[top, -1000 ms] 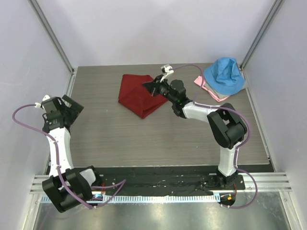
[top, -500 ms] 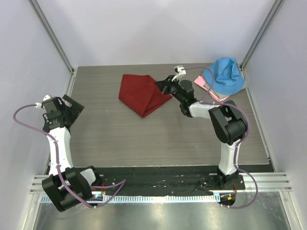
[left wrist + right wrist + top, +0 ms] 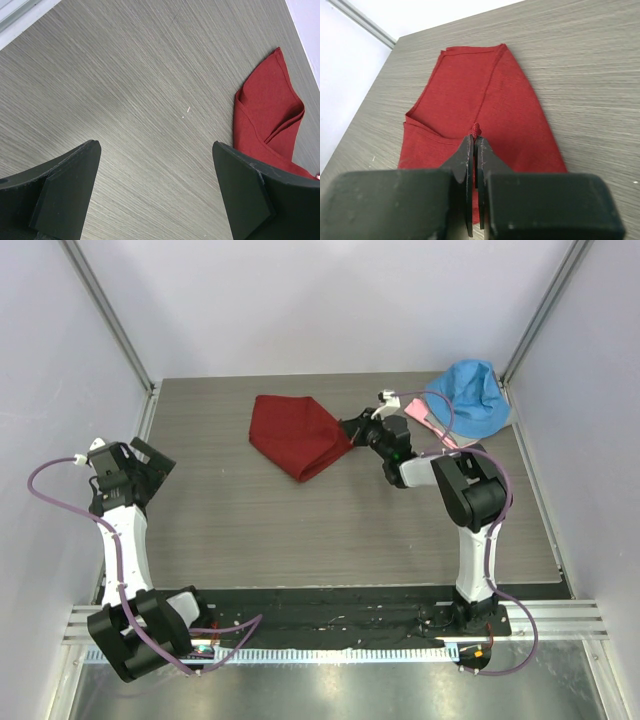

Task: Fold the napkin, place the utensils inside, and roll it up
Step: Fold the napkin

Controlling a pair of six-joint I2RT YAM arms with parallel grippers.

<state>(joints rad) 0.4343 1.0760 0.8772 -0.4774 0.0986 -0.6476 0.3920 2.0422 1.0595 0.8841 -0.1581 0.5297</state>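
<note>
Right end effector [image 3: 474, 146] closed tight, pinching the right corner of the folded dark red napkin [image 3: 295, 435], which lies far centre on the bench [image 3: 300, 530]. Left end effector [image 3: 143, 462] wide open, empty, well apart at the left edge.

Two white arms [image 3: 125, 540] with black joints — looping purple cables [image 3: 30, 482], black fingers [image 3: 65, 190].

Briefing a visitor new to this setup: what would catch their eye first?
The red napkin, folded into a wedge toward the back, its right corner pinched by the right gripper. Then the bright blue cloth heaped in the far right corner, and the left gripper open at the far left.
</note>
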